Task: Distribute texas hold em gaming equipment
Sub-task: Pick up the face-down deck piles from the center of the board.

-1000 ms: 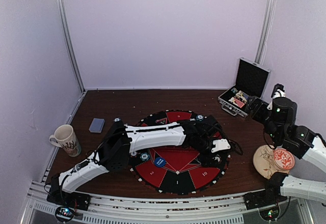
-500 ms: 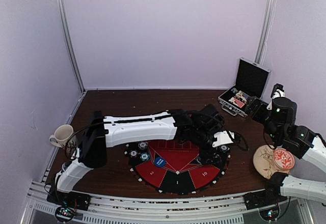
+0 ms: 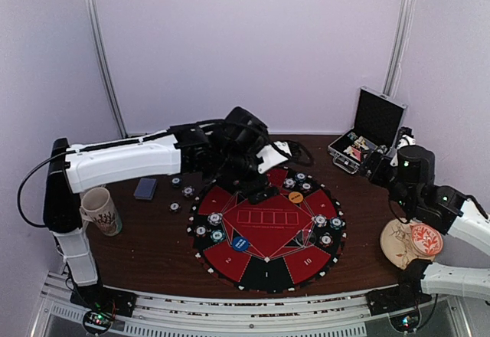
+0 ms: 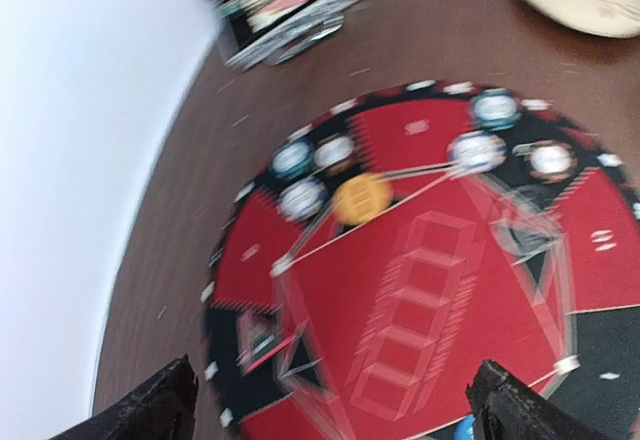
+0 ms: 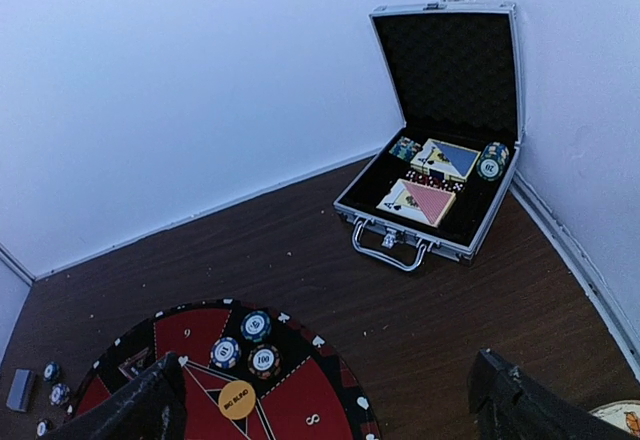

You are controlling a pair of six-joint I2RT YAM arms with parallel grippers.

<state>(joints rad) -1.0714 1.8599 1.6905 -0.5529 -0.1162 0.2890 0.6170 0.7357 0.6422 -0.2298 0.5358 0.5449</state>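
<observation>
Left gripper hangs over the far-left part of the round red-and-black mat, its fingers spread wide with nothing between them; the right gripper is likewise splayed and empty, held above the surface at the right side and facing the case. Nearest on the mat lies the blue button disc, with a cluster of poker chips just to its left and another cluster by the mat's right rim; off the mat at the near right rests a pale patterned plate. A patterned mug stands upright near the left edge. Farther back on the mat sits the orange button disc — three chips are grouped just beyond it. Off the mat, on the bare surface at its far-left side, lie a few loose chips, and just past them the grey-blue deck of cards. At the far right the silver-edged case stands open, lid up — more chips and some cards lie in its tray.
</observation>
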